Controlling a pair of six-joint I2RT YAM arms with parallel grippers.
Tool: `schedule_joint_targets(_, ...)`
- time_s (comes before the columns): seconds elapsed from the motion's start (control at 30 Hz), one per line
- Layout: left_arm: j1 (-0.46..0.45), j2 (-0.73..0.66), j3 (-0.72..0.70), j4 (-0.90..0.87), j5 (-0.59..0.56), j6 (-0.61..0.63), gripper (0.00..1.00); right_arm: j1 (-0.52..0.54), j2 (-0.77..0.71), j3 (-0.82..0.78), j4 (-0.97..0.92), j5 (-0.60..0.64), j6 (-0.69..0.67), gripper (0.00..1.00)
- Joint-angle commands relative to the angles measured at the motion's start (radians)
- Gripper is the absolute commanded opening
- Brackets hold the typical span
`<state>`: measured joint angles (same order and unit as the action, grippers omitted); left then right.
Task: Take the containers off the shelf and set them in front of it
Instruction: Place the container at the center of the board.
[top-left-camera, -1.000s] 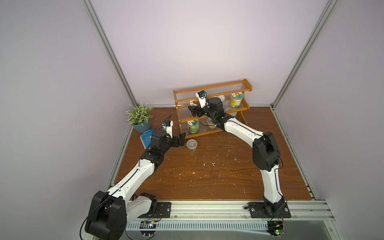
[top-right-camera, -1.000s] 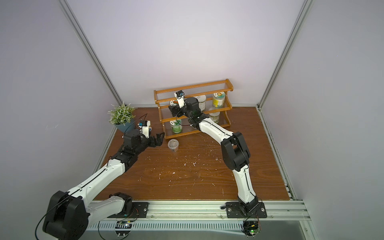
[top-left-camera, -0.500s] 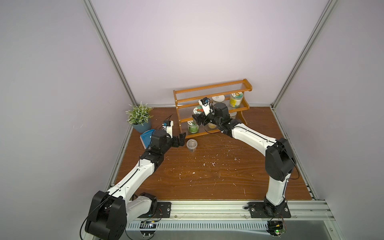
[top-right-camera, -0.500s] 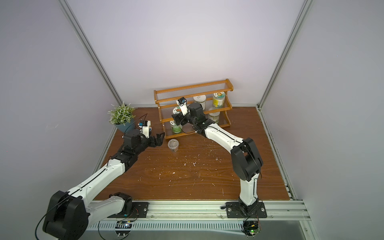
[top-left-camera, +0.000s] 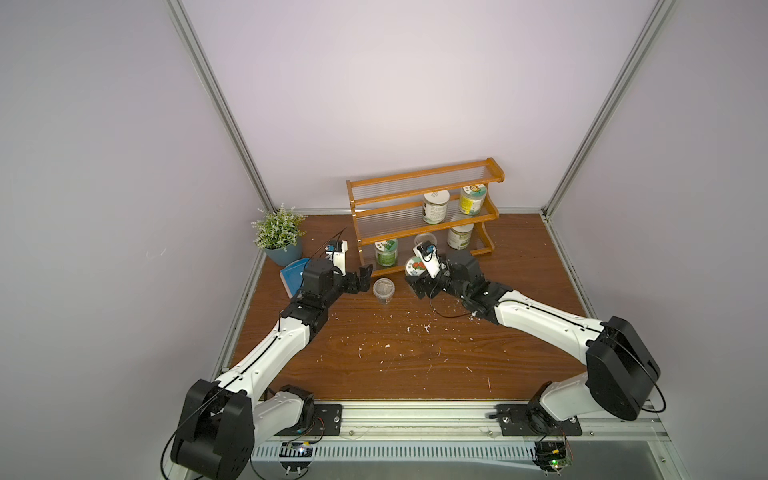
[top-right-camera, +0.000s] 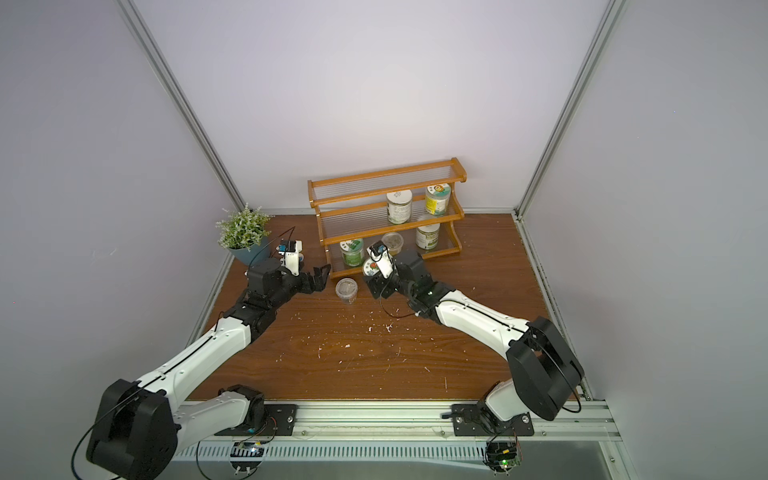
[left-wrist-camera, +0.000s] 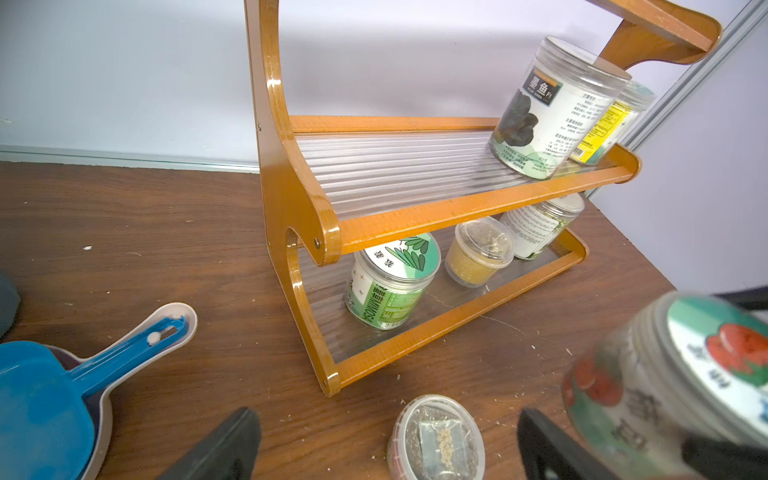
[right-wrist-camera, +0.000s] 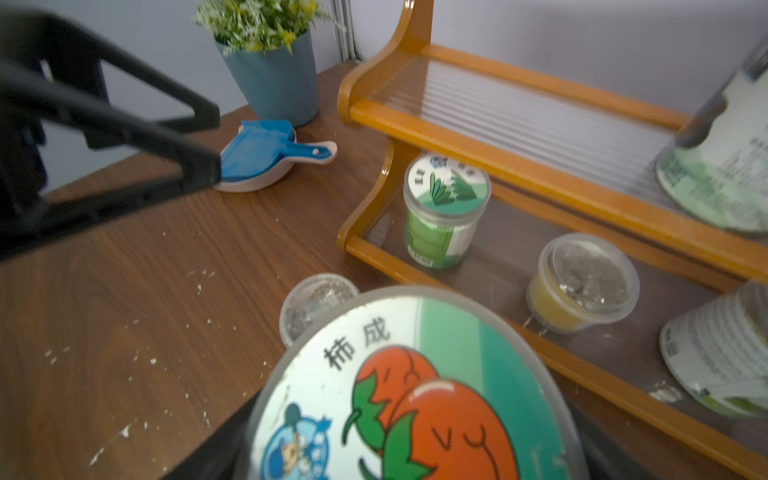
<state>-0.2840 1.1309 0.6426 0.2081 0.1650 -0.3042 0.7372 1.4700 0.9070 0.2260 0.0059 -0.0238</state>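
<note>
The orange-brown shelf (top-left-camera: 424, 206) stands at the back of the table. My right gripper (top-left-camera: 417, 279) is shut on a jar with a tomato-picture lid (top-left-camera: 414, 266), held tilted and well above the table in front of the shelf; that lid (right-wrist-camera: 415, 395) fills the right wrist view and hides the fingers. My left gripper (top-left-camera: 363, 279) is open and holds nothing, beside a small clear cup (top-left-camera: 383, 289) on the table, which also shows in the left wrist view (left-wrist-camera: 436, 440). On the bottom tier are a green jar (top-left-camera: 386, 252), a yellow cup (top-left-camera: 424, 241) and a white-labelled jar (top-left-camera: 460, 237). Two jars (top-left-camera: 435, 206) (top-left-camera: 472, 199) stand on the middle tier.
A plant in a blue pot (top-left-camera: 278, 232) stands at the back left, with a blue scoop (top-left-camera: 293, 274) on the table next to my left wrist. White crumbs are scattered over the wood table (top-left-camera: 415, 353). Grey walls close in the left, right and back.
My right arm has drawn back from the shelf's middle tier, bringing the tomato-lid jar down and forward to the front of the shelf. The left arm has stayed still.
</note>
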Motion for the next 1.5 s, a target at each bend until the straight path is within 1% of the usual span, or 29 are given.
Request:
schedule_joint_targets(0.0, 0.012, 0.007, 0.02, 0.028, 0.021, -0.007, 1.0, 0.004, -0.028, -0.077, 0.196, 0.082, 0.024, 0.82)
schedule_joint_targets(0.17, 0.012, 0.004, 0.019, 0.027, 0.03, -0.012, 1.0, 0.004, 0.008, -0.19, 0.387, 0.155, 0.055, 0.82)
schedule_joint_targets(0.4, 0.012, -0.006, 0.02, 0.019, 0.025, -0.011, 1.0, -0.004, 0.114, -0.185, 0.507, 0.198, 0.078, 0.83)
schedule_joint_targets(0.47, 0.012, -0.007, 0.019, 0.017, 0.024, -0.01, 1.0, -0.02, 0.14, -0.176, 0.532, 0.187, 0.09, 0.84)
schedule_joint_targets(0.63, 0.012, -0.003, 0.02, 0.016, 0.024, -0.009, 1.0, -0.029, 0.185, -0.168, 0.557, 0.156, 0.094, 0.84)
schedule_joint_targets(0.77, 0.012, 0.004, 0.022, 0.021, 0.032, -0.009, 1.0, -0.029, 0.224, -0.173, 0.568, 0.176, 0.084, 0.86)
schedule_joint_targets(0.93, 0.012, 0.006, 0.021, 0.03, 0.046, -0.007, 1.0, -0.034, 0.264, -0.177, 0.581, 0.173, 0.08, 0.88)
schedule_joint_targets(1.07, 0.012, 0.006, 0.024, 0.034, 0.063, -0.004, 1.0, -0.036, 0.278, -0.177, 0.575, 0.187, 0.069, 0.92)
schedule_joint_targets(1.27, 0.012, 0.004, 0.028, 0.046, 0.097, 0.001, 1.0, -0.043, 0.258, -0.188, 0.549, 0.192, 0.064, 0.99)
schedule_joint_targets(1.47, 0.012, 0.007, 0.033, 0.066, 0.146, 0.002, 1.0, -0.057, 0.173, -0.191, 0.495, 0.157, 0.064, 0.99)
